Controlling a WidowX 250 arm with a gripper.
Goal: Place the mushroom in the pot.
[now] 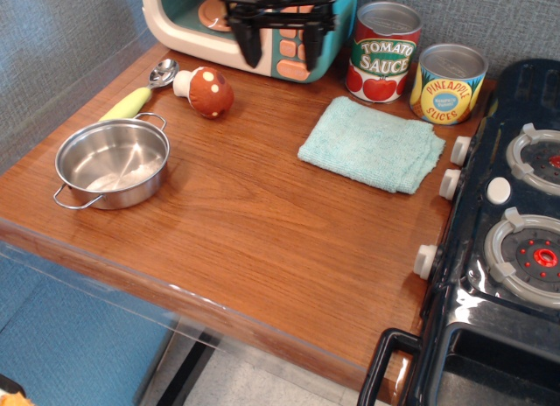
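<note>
End effector (279, 48) hangs in front of the toy microwave (175, 12), fingers spread wide and pointing down, nothing between them. Mushroom (206, 91) lies on its side on the bench (262, 222), white stem toward the spoon (140, 91) at its left, cap toward the end effector; it sits below and left of the fingers, near but apart. Pot (112, 163) stands upright and empty toward the front left, well clear of the mushroom, one loop handle facing the spoon. Task not yet begun: no grasp made. Risks, as judged from this layout: the mushroom is soft and rounded, so an off-centre close could squeeze it out sideways or catch only the stem, which looks too stubby to hold. The spoon bowl lies just beside the stem; a finger descending on that side could land on it or drag it along. The microwave front is close behind, leaving little room for the far finger. The pot is shallow, so a release near the rim could let the plush roll back out onto the bench.
</note>
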